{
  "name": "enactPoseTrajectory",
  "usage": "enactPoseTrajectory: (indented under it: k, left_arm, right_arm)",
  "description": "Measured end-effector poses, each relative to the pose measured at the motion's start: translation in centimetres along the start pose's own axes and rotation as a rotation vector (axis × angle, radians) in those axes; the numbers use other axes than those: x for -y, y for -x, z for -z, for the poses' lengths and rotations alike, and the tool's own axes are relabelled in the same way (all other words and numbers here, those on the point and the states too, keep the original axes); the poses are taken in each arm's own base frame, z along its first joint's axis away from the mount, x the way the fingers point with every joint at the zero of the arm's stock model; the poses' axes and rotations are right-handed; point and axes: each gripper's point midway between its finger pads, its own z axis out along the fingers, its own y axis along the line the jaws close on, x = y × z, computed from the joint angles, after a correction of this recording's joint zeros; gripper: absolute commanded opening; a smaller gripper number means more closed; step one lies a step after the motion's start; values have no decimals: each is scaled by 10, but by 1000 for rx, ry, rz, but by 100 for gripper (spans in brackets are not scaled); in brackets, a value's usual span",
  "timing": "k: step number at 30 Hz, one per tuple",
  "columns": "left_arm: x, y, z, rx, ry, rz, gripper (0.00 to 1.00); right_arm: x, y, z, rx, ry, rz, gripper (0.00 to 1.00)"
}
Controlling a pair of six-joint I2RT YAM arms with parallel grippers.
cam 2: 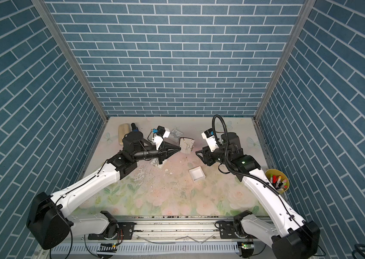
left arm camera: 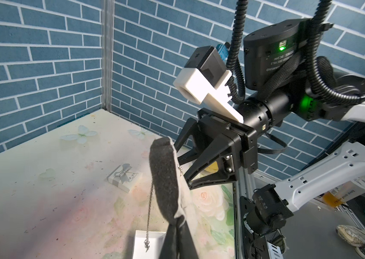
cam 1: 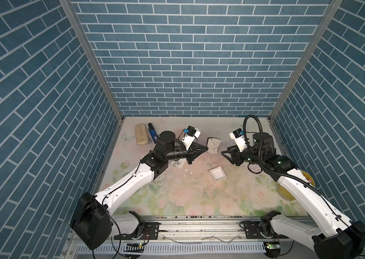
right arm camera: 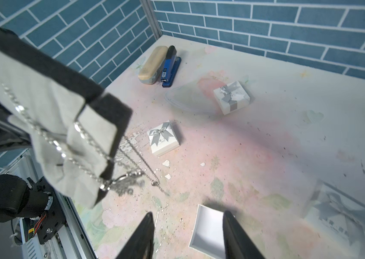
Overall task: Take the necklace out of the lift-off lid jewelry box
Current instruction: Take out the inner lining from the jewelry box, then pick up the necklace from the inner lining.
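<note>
Pink flower-print covers the table [cam 1: 199, 201], and above its middle the two arms meet nose to nose. The left gripper [cam 1: 205, 148] is clamped tight on one edge of the foam pad [cam 1: 214, 144], the insert of the jewelry box, holding it tilted on edge and clear of the table. The right gripper [cam 1: 224, 150] faces it with a small gap, jaws parted about halfway and nothing between them. It is the only free pincer and the nearer one, so the coming pull looks like its job. On the table below, on the robot's side of both grippers, the white box base [cam 1: 217, 177] lies open and empty. The necklace [right arm camera: 82, 130] is therefore out of the box but not off its pad. Its chain is strung across the grey fabric face, the side turned toward the right gripper, and then spills over the pad's lower edge. From there loose strands hang straight down, and the pendant [right arm camera: 123, 186] dangles just under that edge. From the right gripper's fingertips, the necklace lies ahead toward the left arm. The hanging strands run vertically, so the jaws would probably need to close across them near the pendant rather than along them.
</note>
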Motion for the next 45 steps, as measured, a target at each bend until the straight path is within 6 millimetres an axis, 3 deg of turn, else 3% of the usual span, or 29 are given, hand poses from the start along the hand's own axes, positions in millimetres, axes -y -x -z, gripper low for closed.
enactPoseTrajectory:
  k: [5,17,27,40,45]
  left_arm:
    - [3,-2,0,-21,-17,6,0]
    - [1,-4,7,-35,-8,12,0]
    - [-7,1,12,-17,44,-8,0]
    - [-8,1,12,-19,46,-8,0]
    - [-8,1,12,-19,47,-8,0]
  right_arm:
    - [-12,12,-10,42,62,78,57]
    - [-26,6,-24,26,140,190,61]
    - [-20,-27,-29,-28,106,192,62]
    - [-23,-6,-42,50,95,244,61]
    - [-23,1,-49,80,99,255,56]
